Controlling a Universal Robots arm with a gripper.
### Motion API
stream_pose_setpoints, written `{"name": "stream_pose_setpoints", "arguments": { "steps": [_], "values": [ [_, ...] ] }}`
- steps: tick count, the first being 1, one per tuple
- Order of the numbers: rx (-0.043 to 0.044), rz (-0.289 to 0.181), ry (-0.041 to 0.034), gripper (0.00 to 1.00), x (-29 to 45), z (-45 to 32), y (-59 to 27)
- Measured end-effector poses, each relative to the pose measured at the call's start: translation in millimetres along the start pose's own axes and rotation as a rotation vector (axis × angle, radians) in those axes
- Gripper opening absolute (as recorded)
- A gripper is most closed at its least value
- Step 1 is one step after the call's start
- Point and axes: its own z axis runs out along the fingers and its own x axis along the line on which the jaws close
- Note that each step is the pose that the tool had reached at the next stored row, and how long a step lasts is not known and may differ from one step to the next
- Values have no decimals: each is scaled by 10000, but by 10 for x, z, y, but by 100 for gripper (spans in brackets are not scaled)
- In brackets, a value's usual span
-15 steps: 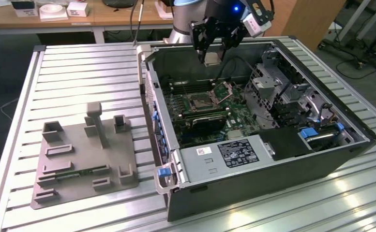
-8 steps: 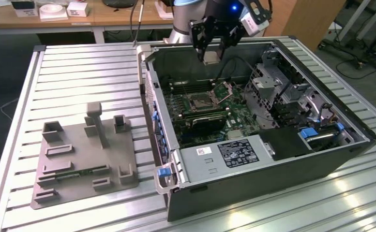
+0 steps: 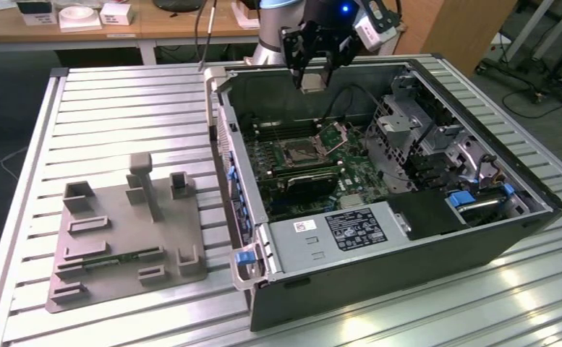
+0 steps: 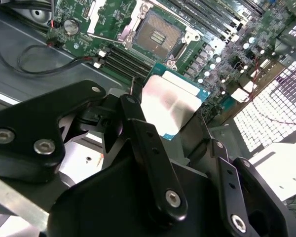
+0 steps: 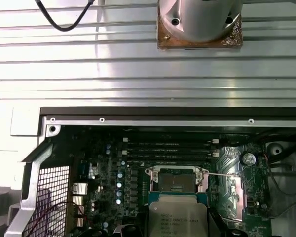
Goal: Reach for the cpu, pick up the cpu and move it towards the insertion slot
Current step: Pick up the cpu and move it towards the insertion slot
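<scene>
gripper (image 4: 170, 126) | jaws pinching the cpu (image 4: 167, 103) by opposite edges | held above open case, over far side, insertion slot (image 4: 158, 35) below, apart

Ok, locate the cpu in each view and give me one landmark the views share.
Exterior view: the cpu hangs in the gripper above the open computer case, over its far wall.
Second wrist view: the cpu sits between the black fingers, below the socket.
First wrist view: the cpu lies just under the socket.
Shared landmark: the insertion slot, open.
</scene>
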Motion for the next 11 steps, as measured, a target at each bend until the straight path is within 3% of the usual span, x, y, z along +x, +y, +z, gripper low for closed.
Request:
{"name": "stream_pose_setpoints", "arguments": {
  "steps": [11],
  "values": [
    [0, 0, 0, 55, 0, 3, 11]
  ]
}}
